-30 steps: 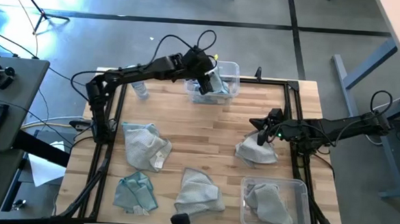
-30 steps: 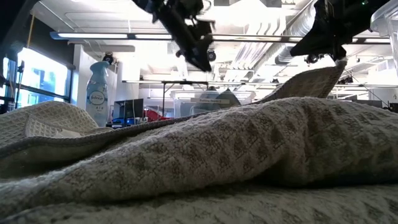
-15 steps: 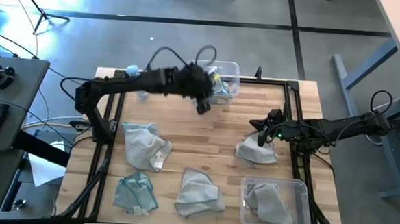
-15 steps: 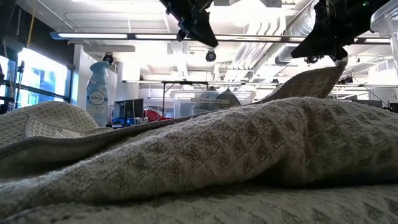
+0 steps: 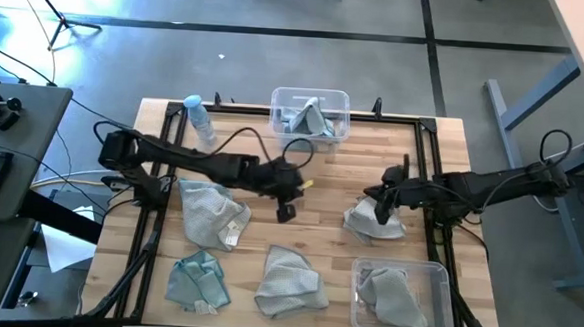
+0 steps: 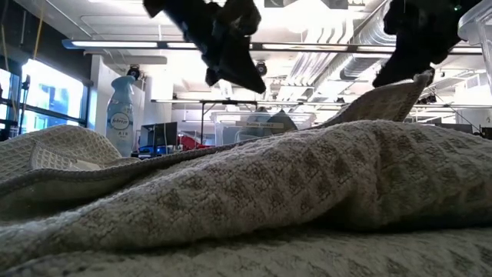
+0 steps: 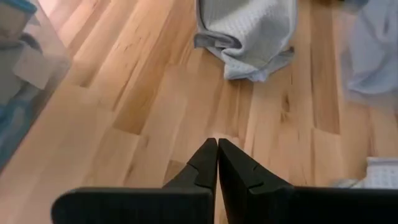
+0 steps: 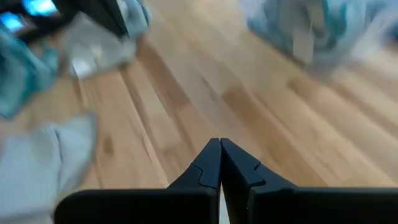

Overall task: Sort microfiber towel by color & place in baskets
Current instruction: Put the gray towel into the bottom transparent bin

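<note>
1. The left tool (image 5: 285,212) hangs over the bare middle of the wooden worktop (image 5: 321,185), its two dark fingers pressed together and carrying nothing, as the left wrist view shows.
2. The nearest loose cloth to it is the rumpled grey towel (image 5: 212,212) just beside it on the side of its own arm. A second folded grey towel (image 5: 290,279) lies a little farther off toward the worktop's near edge, and a teal towel (image 5: 199,282) sits beyond that at the near-left corner. The left arm looks better placed for all three.
3. In the left wrist view a folded grey towel (image 7: 249,34) lies straight ahead of the closed fingers, its rolled edge running across their line. Which cloth of the overhead view this is cannot be told for certain.
4. The right tool (image 5: 382,202) hovers over the edge of another grey towel (image 5: 374,221) on the right side. Its fingers read as closed in its own wrist view, with no cloth seen between them. It is not pinching that towel.
5. The far basket (image 5: 311,96), well beyond the left tool, holds teal cloth. The near-right basket (image 5: 405,270) holds grey cloth close to the right arm.
6. An air freshener bottle (image 5: 200,119) stands at the far-left corner. The low view is partly blocked by towel weave.
</note>
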You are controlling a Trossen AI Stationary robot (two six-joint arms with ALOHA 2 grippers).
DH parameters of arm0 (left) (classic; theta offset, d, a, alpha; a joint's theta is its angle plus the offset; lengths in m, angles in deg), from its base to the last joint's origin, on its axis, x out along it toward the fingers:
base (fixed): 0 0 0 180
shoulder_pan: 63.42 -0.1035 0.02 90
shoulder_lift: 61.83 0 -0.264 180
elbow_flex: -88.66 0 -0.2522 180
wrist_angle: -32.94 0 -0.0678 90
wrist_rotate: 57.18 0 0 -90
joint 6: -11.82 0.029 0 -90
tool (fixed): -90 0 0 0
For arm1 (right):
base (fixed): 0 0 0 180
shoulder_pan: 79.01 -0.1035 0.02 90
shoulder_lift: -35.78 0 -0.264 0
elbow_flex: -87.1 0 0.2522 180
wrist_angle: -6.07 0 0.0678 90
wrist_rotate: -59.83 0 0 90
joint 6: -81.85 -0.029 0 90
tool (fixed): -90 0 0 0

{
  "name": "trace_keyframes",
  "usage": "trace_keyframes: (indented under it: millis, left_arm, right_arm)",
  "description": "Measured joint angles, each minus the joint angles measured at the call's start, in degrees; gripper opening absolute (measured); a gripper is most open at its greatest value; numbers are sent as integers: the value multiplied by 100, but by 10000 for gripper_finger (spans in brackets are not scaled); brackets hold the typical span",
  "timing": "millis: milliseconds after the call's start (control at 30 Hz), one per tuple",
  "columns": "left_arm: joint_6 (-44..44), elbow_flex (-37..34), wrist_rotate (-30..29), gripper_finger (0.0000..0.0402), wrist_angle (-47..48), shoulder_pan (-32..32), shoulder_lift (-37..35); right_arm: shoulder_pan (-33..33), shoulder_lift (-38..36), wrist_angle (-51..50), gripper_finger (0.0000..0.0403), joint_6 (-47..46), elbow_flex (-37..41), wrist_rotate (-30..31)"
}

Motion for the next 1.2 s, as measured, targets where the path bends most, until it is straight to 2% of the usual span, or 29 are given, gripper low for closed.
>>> trace_keyframes:
  millis: [233,433,667,833,1033,1200]
  left_arm:
    - [1,-1124,76,0,-653,-9,-1112]
    - [-14,-1977,76,0,-631,-22,-2335]
    - [-200,-2811,76,0,-546,5,-3511]
    - [-303,-3218,75,0,-508,10,-4044]
    - [-298,-3390,74,0,-470,10,-4303]
    - [-207,-3390,74,0,-508,10,-4301]
  right_arm:
    - [-2,1251,-1471,4,-220,-1002,-652]
    - [-4,2142,-2779,38,-395,-1722,-1068]
    - [-4,2734,-2868,108,-380,-1752,-1422]
    - [-4,3064,-2847,147,-79,-1676,-1766]
    - [-1,3484,-2852,167,248,-1674,-1606]
    - [117,3968,-2866,159,407,-1670,-1614]
